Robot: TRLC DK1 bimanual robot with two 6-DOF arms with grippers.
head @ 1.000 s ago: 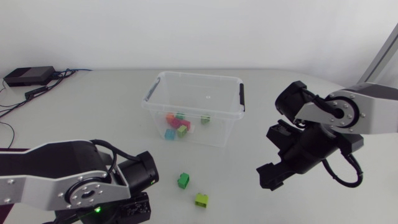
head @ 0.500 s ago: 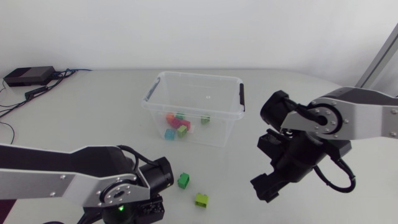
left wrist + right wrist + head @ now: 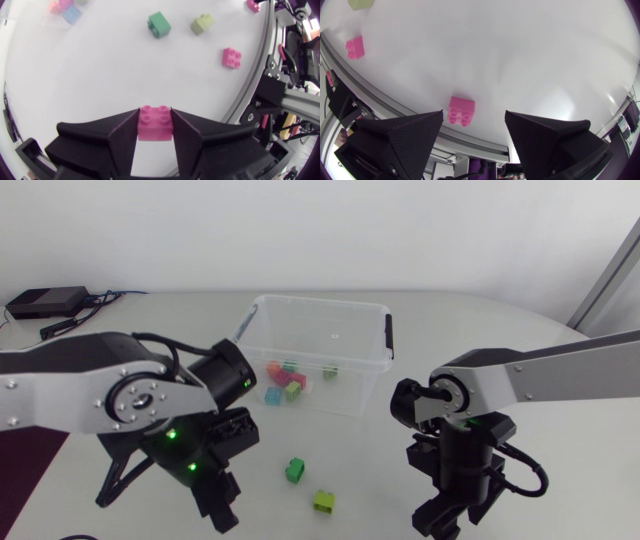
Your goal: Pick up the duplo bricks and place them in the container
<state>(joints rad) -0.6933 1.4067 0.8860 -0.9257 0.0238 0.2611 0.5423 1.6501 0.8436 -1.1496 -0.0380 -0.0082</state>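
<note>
Right gripper (image 3: 474, 116): fingers spread wide apart. Pink brick (image 3: 461, 111) in gap between fingertips, just beside one of them, studs toward gripper. Lying on white table (image 3: 520, 50), close to table edge. Second pink brick (image 3: 355, 47) ahead, out past same finger. Lime brick (image 3: 361, 4) farther ahead still, partly cut off.

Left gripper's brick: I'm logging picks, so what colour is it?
Pink. The brick shows best in the left wrist view, held in the left gripper.
</note>
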